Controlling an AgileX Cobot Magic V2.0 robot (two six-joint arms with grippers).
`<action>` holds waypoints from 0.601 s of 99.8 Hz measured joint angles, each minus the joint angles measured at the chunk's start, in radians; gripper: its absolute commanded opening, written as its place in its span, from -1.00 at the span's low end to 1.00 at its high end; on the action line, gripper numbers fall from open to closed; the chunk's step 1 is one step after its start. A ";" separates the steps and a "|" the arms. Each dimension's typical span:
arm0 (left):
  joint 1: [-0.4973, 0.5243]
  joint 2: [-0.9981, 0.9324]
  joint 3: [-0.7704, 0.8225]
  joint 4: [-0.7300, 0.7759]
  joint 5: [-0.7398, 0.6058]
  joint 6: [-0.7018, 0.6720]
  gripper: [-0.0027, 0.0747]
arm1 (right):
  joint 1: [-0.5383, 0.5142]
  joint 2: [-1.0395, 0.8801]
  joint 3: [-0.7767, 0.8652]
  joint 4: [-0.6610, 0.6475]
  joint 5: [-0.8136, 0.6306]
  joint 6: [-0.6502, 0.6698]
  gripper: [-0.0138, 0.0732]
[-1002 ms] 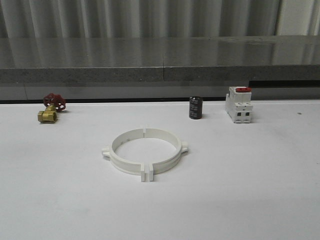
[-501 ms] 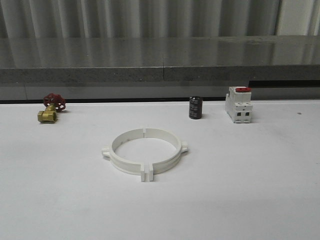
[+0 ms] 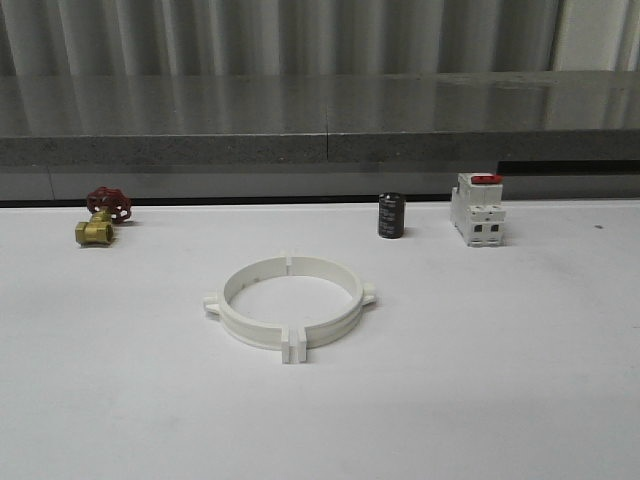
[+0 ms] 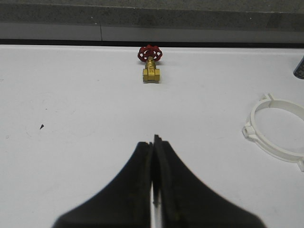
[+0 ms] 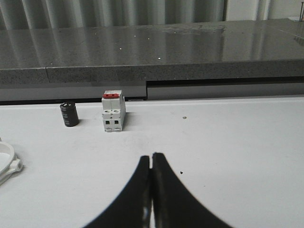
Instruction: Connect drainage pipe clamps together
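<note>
Drainage pipe clamps at table centre, already mated into a ring, flanges at 6 and 12. Likely light, rigid, slick plastic; grip at side tabs. Left gripper and right gripper pressed together, empty.

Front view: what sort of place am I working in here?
Probably a lab test bench: a plain white table set with unrelated hardware: clamps, a brass valve, a switch, a black capacitor.

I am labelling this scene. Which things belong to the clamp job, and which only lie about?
For the job: the two clamps, standing together as a ring on the table.

Lying about: valve, black cylinder, switch.
</note>
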 measured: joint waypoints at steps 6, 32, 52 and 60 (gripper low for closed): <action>0.000 0.000 0.000 0.000 0.000 0.000 -0.99 | 0.000 0.000 0.000 0.000 0.000 0.000 -0.84; 0.000 0.000 0.000 0.019 -0.007 0.000 -0.99 | 0.000 0.000 0.000 0.001 0.000 0.000 -0.84; 0.000 -0.030 0.065 0.090 -0.196 -0.029 -0.99 | 0.000 0.000 0.000 0.001 0.000 0.000 -0.84; 0.000 -0.066 0.121 0.151 -0.280 -0.103 -0.99 | 0.000 0.000 0.000 0.001 0.000 0.000 -0.84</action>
